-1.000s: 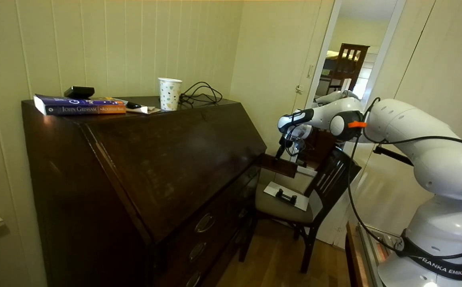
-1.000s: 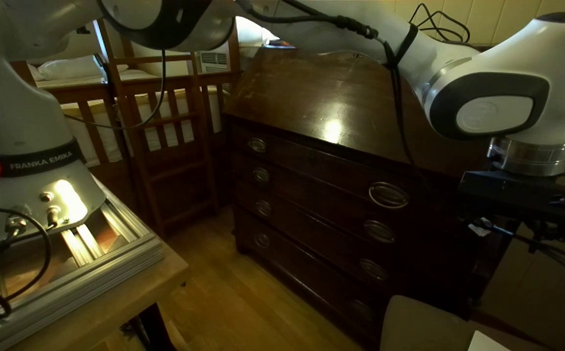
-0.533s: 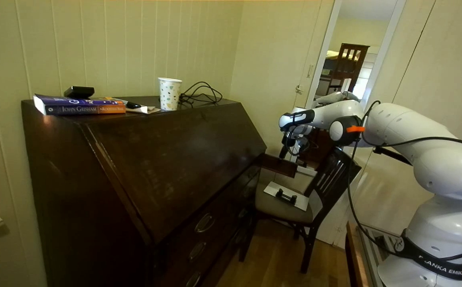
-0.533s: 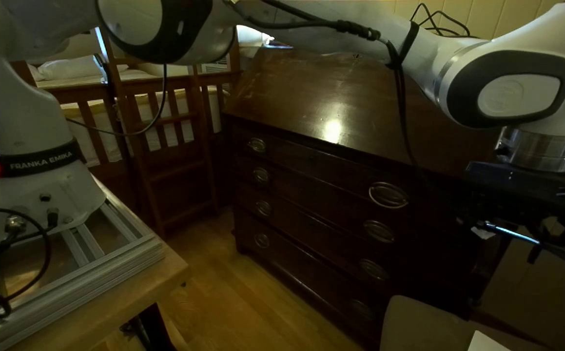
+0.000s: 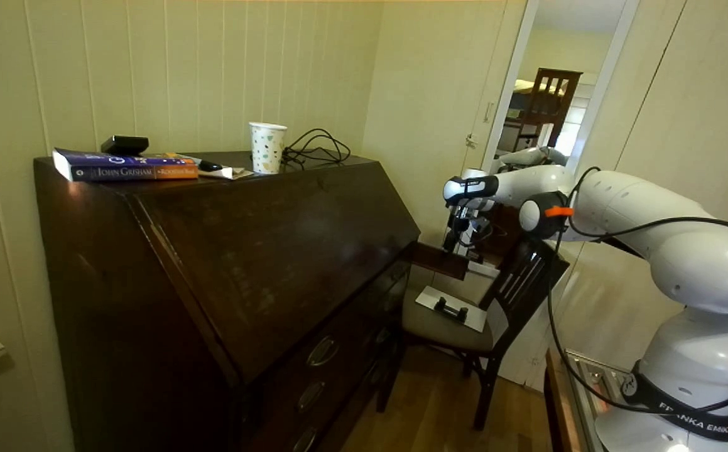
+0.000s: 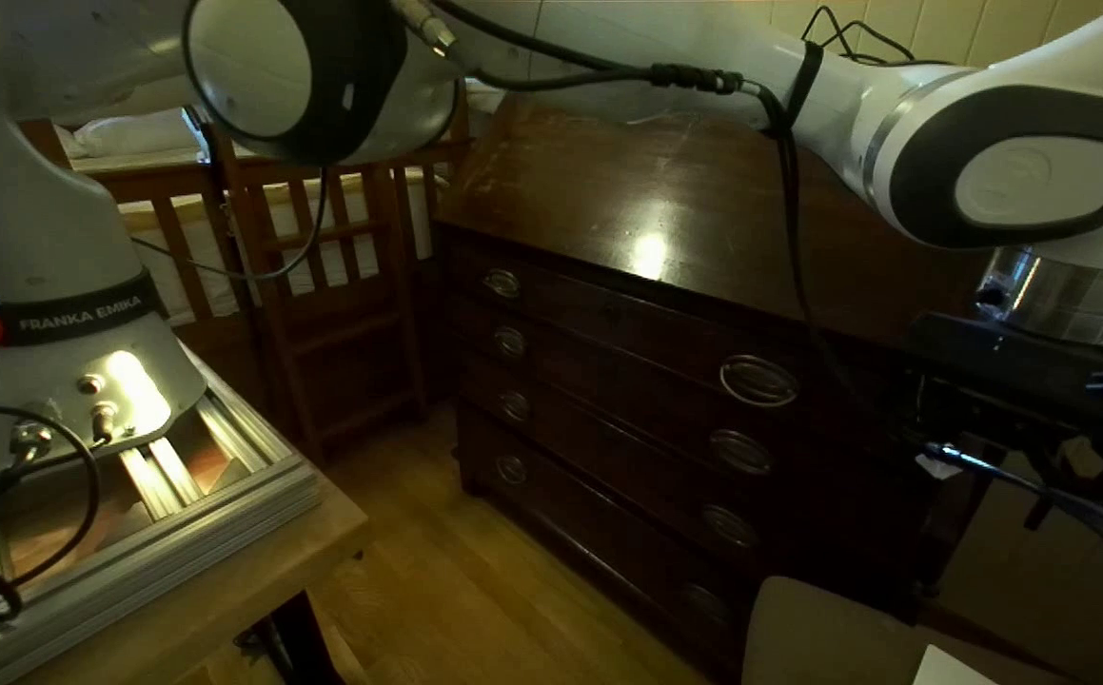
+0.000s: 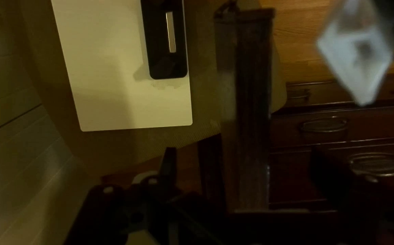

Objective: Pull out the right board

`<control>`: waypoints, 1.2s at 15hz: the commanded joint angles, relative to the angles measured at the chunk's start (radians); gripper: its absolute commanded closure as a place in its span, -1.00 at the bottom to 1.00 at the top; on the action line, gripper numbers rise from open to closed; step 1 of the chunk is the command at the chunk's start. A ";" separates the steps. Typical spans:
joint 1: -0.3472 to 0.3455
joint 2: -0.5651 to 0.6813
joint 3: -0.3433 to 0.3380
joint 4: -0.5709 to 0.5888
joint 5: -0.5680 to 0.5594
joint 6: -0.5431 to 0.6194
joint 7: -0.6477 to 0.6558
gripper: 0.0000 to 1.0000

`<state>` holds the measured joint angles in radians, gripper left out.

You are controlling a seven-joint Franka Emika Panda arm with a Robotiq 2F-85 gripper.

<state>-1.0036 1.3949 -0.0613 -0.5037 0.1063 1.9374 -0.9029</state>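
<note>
The right board (image 5: 434,258), a narrow dark-brown wooden bar, sticks out from the desk's far end in an exterior view. In the wrist view the same board (image 7: 251,102) runs lengthwise up the picture, its end near the top. My gripper (image 7: 242,151) is open there, one of its black fingers (image 7: 169,166) on the left of the board and the other on the right, with gaps on both sides. From outside, the gripper (image 5: 449,246) is low over the board; whether it touches is unclear. Beyond the dark hand (image 6: 1036,381), the board cannot be made out in an exterior view.
A chair (image 5: 423,326) stands under the board, with a white plate (image 7: 108,68) bearing a black handle on its seat. The desk's slanted lid (image 5: 276,251) is down above drawers with metal pulls (image 6: 758,381). A cup (image 5: 267,149) and a book (image 5: 131,168) rest on top.
My gripper has shifted away from the desk, along the board toward its outer end. The board itself looks unmoved.
</note>
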 commanded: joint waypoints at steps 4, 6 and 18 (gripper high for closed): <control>-0.019 0.035 0.019 0.053 -0.019 0.042 0.078 -1.00; -0.023 0.037 0.016 0.054 -0.023 0.069 0.095 -1.00; -0.024 0.062 0.001 0.071 -0.072 -0.018 0.041 0.39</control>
<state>-1.0234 1.4381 -0.0555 -0.4561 0.0779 1.9393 -0.8319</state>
